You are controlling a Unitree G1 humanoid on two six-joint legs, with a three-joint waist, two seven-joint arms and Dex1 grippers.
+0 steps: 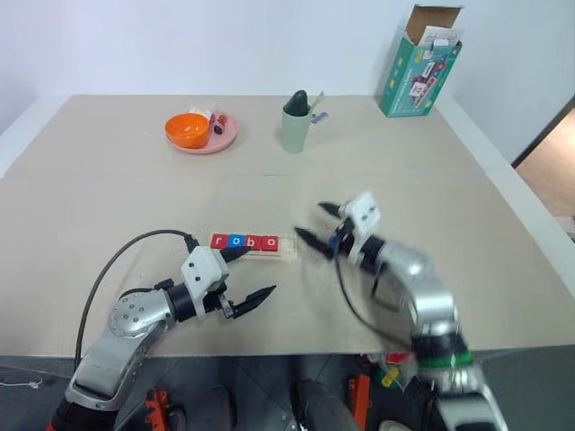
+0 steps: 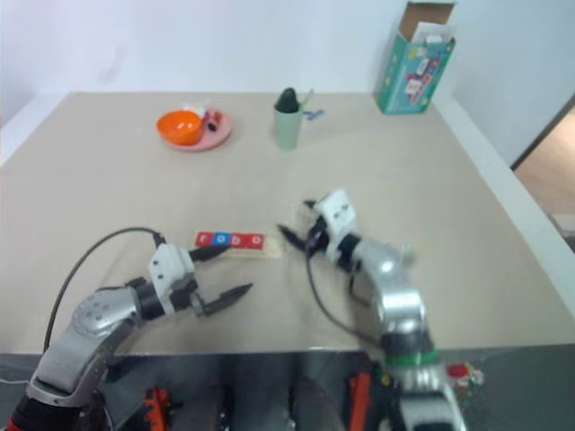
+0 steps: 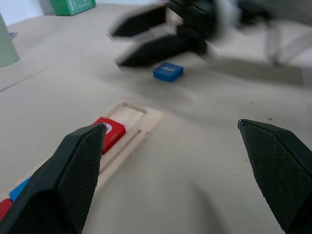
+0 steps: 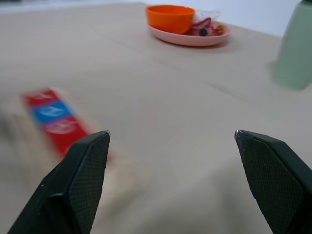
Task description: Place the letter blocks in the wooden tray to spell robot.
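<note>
The wooden tray (image 1: pixel 286 247) lies near the table's front, with several red and blue letter blocks (image 1: pixel 244 241) in it reading r, o, b, o. Its right end slot (image 3: pixel 131 113) is bare. One loose blue letter block (image 3: pixel 168 71) lies flat on the table just right of the tray, below my right gripper (image 1: pixel 310 221). That gripper hovers open above the table, pointing left toward the tray's end, and holds nothing. My left gripper (image 1: pixel 259 271) stands open and holds nothing, in front of the tray, its far finger near the tray's front edge.
At the back left, a pink plate (image 1: pixel 220 136) carries an orange bowl (image 1: pixel 187 129). A pale green cup (image 1: pixel 296 126) stands at the back centre. A teal carton (image 1: pixel 420 63) stands at the back right. The table's front edge runs just below both arms.
</note>
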